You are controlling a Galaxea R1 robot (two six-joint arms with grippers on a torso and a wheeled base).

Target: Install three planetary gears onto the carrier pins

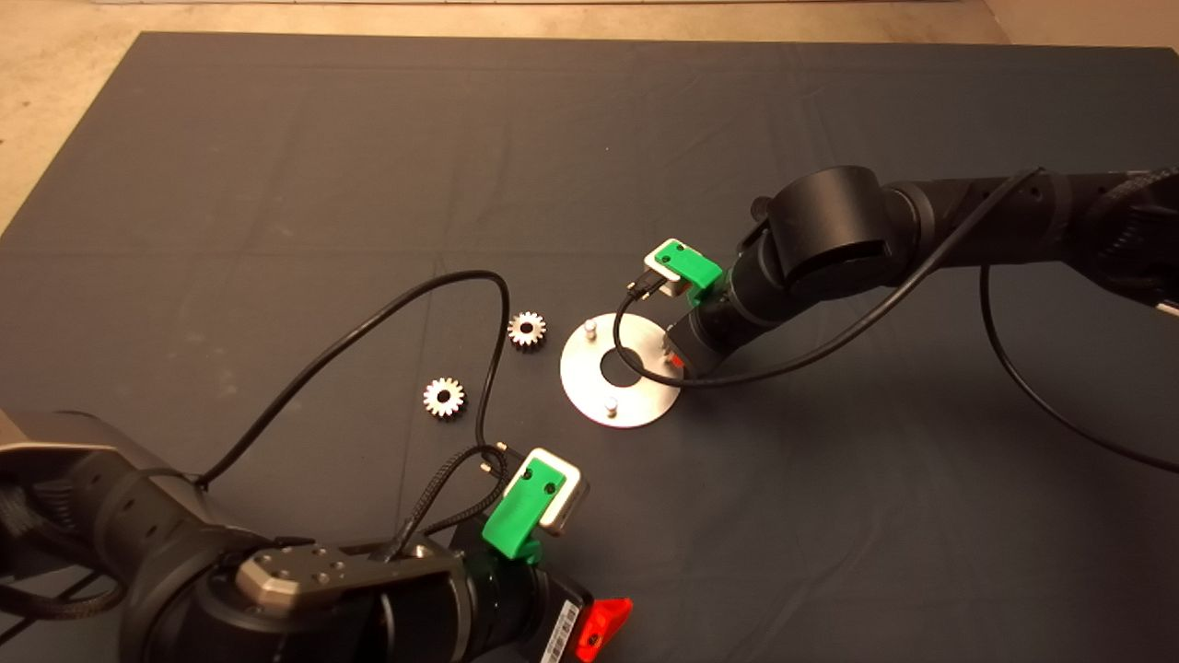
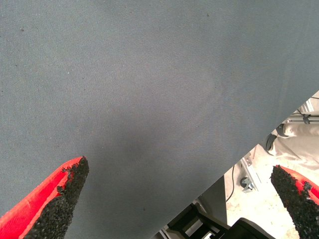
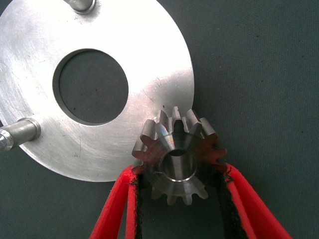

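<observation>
My right gripper (image 3: 179, 172) is shut on a planetary gear (image 3: 177, 159), a small steel spur gear, and holds it over the rim of the shiny round disc (image 3: 94, 144). Two carrier pins (image 3: 20, 132) (image 3: 82, 5) stand bare on the disc; the third is hidden under the gear, and I cannot tell whether the gear sits on it. In the head view the right gripper (image 1: 672, 354) is at the disc's (image 1: 589, 373) right edge. Two more gears (image 1: 527, 329) (image 1: 444, 398) lie flat on the mat left of the disc. My left gripper (image 2: 177, 191) is open and empty at the mat's front edge (image 1: 599, 631).
A black cable (image 1: 645, 373) from the right wrist loops over the disc's right half. The left arm's cable (image 1: 493, 368) hangs between the two loose gears. The dark mat (image 1: 368, 166) stretches back and to the left. Floor and a metal frame (image 2: 249, 174) show past the mat's edge.
</observation>
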